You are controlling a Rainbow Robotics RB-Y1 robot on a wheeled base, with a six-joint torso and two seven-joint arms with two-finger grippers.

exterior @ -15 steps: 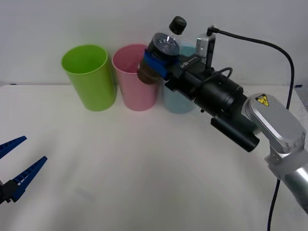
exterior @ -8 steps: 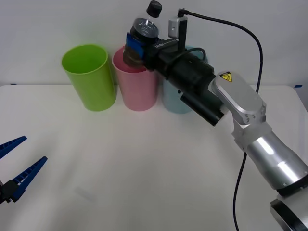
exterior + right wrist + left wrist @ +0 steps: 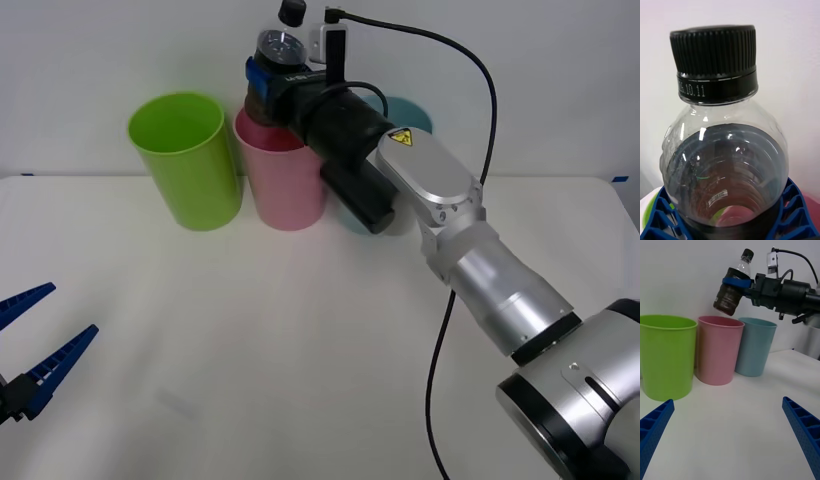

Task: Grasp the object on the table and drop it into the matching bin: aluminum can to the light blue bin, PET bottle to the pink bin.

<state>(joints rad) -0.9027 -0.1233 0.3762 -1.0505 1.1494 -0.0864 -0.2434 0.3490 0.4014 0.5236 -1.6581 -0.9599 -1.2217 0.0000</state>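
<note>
A plain pale wall backs the wide, flat white desk (image 3: 300, 340), on which three tall round plastic cup-shaped bins stand in a row near the far edge: a lime green bin (image 3: 185, 160) on the robot's left, the pink bin (image 3: 285, 180) in the middle, and the light blue bin (image 3: 754, 346) on the right, largely hidden behind the right arm in the front view. Green and pink stand just beside each other, as do pink and blue.

The right end effector (image 3: 736, 282) is raised in the air above the pink bin, its blue ribbed fingers (image 3: 793, 217) clenched around the body of the small clear plastic PET bottle (image 3: 732, 288) with its black screw cap and dark grey label band. The bottle is tilted, cap up and leaning back toward the arm, base hanging over the pink bin's mouth, clear of the rim.

The left end effector (image 3: 25, 345) waits well above the near left part of the desk, its fingers spread apart and holding nothing.
</note>
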